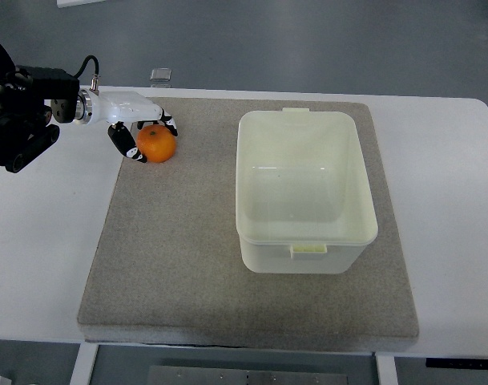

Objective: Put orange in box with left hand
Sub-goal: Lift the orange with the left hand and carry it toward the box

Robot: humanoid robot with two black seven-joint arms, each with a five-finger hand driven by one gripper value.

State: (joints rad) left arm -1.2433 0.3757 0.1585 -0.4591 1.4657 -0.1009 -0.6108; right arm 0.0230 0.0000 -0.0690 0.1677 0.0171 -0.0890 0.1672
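Grey floor runs behind a white table (452,160), and on that table lies a grey felt mat (187,265) that covers most of the working area. At the mat's far left corner the left hand (139,128) comes in from the left edge on a black arm (19,112) with a white wrist housing. Its dark-tipped fingers (130,149) are curled down around the orange (156,143), one on the near-left side and others over the far side, so the hand looks closed on the fruit, though from above I cannot tell how firmly it presses. The orange sits on the mat, just inside its left edge, with its small green stem spot facing up. To the right of the fruit, well apart from it, stands the pale yellow-white plastic box (308,249), rectangular and open at the top, with a small tab on its far rim and another on its near rim. Its inside is bare and glossy. The box occupies the right half of the mat, slightly toward the far side. Beyond the far edge of the table, close to the hand, a small clear object (160,76) rests on the floor or a ledge; what it is I cannot tell.
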